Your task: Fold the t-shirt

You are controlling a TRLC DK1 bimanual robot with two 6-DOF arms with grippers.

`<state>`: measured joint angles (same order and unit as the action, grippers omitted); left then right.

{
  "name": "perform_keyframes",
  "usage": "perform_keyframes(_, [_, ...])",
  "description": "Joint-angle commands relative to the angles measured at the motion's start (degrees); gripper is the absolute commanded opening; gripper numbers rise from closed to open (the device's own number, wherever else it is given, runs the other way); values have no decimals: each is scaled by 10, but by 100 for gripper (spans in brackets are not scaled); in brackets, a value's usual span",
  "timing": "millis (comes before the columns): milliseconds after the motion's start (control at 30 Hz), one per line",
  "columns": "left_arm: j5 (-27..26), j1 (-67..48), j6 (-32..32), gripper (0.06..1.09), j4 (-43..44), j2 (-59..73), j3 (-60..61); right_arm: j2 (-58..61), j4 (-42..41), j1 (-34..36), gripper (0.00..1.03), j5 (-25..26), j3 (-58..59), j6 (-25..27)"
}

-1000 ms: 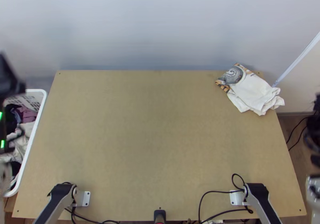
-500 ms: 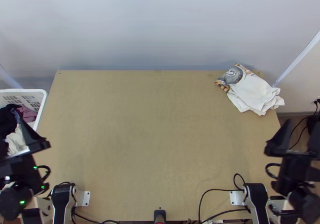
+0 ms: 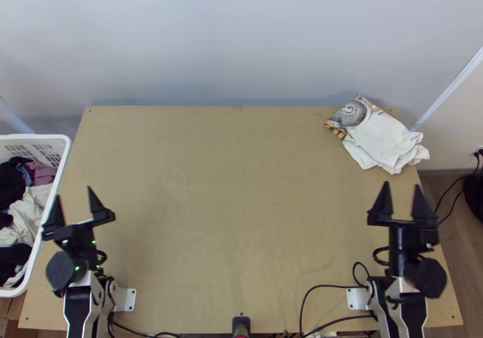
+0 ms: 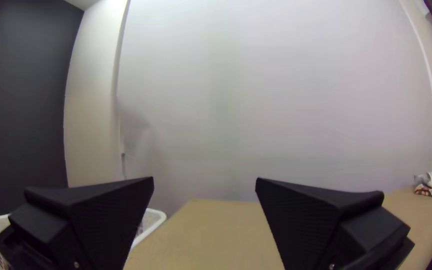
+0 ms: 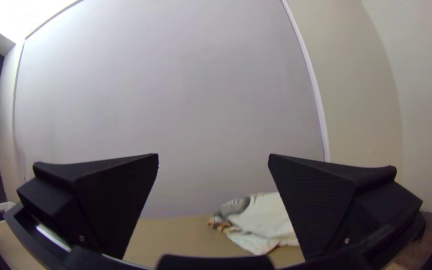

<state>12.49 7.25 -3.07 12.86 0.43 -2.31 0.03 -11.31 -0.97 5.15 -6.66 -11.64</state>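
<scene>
One t-shirt lies beyond the right gripper, not touching.

White T-shirt (grey spiral motif and orange-patterned print visible), loosely folded and rumpled, lying at the worktop's far right corner, its crumpled lower part reaching the right edge.

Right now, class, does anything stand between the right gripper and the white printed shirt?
Nothing visible does. The right gripper is open and points towards the shirt, which lies bunched at the far right corner of the table.
</scene>
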Motion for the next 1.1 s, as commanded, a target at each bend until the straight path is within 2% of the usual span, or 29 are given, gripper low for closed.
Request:
perform_keyframes(0, [-3, -8, 15, 105, -1, -6, 25, -5, 45, -6, 100, 2, 22, -68])
perform_keyframes(67, [-3, -12, 16, 105, -33, -6, 25, -5, 106, -2, 100, 4, 28, -123])
perform_keyframes(167, [-6, -12, 25, 105, -106, -4, 24, 7, 168, 37, 100, 6, 38, -112])
perform_keyframes(233, [-12, -7, 23, 105, -108, 7, 24, 0, 168, 52, 100, 6, 38, -96])
perform_keyframes(1067, [-12, -1, 23, 105, -105, -4, 24, -1, 167, 49, 100, 6, 38, -95])
